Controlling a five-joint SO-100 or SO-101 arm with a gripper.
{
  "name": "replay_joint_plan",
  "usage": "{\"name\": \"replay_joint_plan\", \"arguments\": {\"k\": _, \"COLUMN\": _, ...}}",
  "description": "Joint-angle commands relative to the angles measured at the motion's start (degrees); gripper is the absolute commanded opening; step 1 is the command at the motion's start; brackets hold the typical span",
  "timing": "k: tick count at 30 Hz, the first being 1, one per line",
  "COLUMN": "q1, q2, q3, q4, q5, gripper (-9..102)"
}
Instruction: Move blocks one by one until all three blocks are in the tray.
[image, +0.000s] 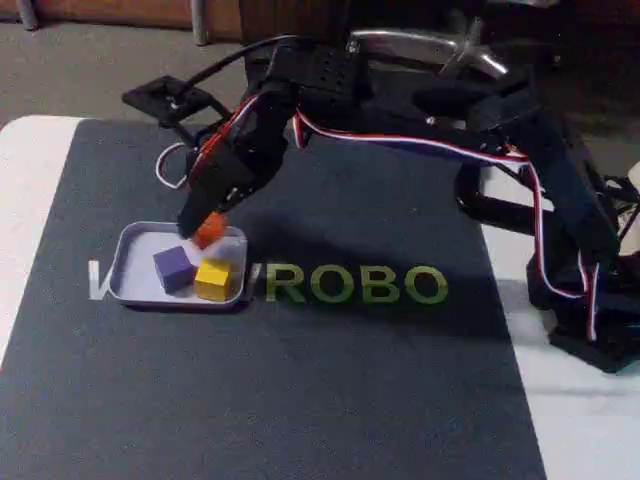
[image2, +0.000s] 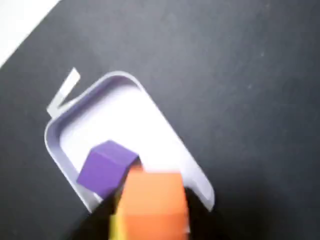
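Your black arm (image: 520, 150) reaches left across the dark mat (image: 300, 380) from its base at the right. The tray (image: 135, 250) sits left of the green lettering (image: 355, 285). Your gripper (image: 203, 228) is opening around the orange block (image: 210, 232) above the tray's far edge. Inside lie the purple block (image: 174, 268) and, touching its right side, the yellow block (image: 213, 279)
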Motion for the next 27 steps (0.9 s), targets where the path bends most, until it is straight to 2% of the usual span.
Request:
{"name": "replay_joint_plan", "arguments": {"k": 1, "q1": 0.3, "q2": 1.4, "q3": -2.6, "q4": 1.0, "q5": -0.8, "gripper": 20}}
{"name": "replay_joint_plan", "arguments": {"k": 9, "q1": 0.3, "q2": 3.3, "q3": -2.6, "q4": 4.0, "q5": -2.3, "gripper": 18}}
{"name": "replay_joint_plan", "arguments": {"k": 11, "q1": 0.4, "q2": 4.6, "q3": -2.6, "q4": 5.9, "q5": -3.1, "gripper": 10}}
{"name": "replay_joint_plan", "arguments": {"k": 13, "q1": 0.4, "q2": 6.2, "q3": -2.6, "q4": 7.8, "q5": -3.3, "gripper": -8}}
{"name": "replay_joint_plan", "arguments": {"k": 27, "q1": -2.3, "q2": 22.6, "q3": -2.1, "q4": 23.7, "q5": -8.9, "gripper": -8}}
